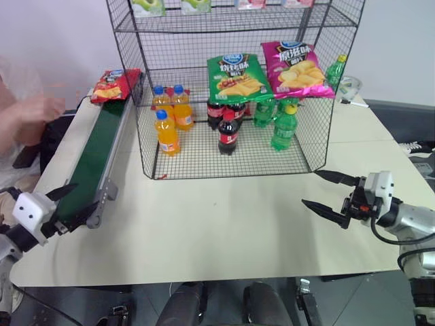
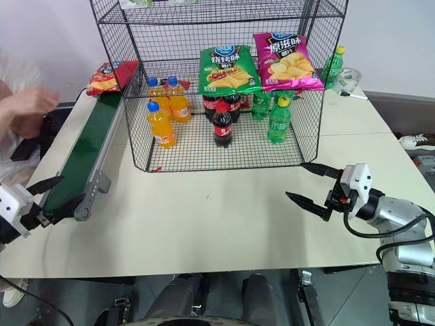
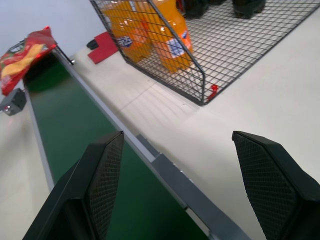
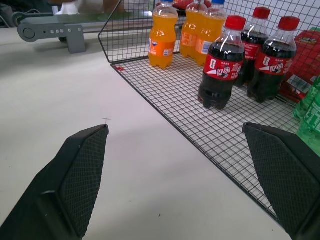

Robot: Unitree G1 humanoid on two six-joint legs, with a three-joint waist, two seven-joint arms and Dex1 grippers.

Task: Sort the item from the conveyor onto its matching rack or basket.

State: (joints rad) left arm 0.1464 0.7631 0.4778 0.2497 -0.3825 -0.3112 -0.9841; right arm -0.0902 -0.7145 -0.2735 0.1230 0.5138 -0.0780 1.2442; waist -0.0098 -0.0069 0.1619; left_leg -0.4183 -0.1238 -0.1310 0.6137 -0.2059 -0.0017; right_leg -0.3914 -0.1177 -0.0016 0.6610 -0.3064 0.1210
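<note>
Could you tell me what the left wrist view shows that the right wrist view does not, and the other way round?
Left wrist view: the red bag lying at the far end of the green belt, seen beyond the open left gripper fingers. Right wrist view: the cola bottles standing on the rack floor, and the belt's rounded grey end, seen past the open right gripper. Both: the orange bottles inside the rack and the pale table.
</note>
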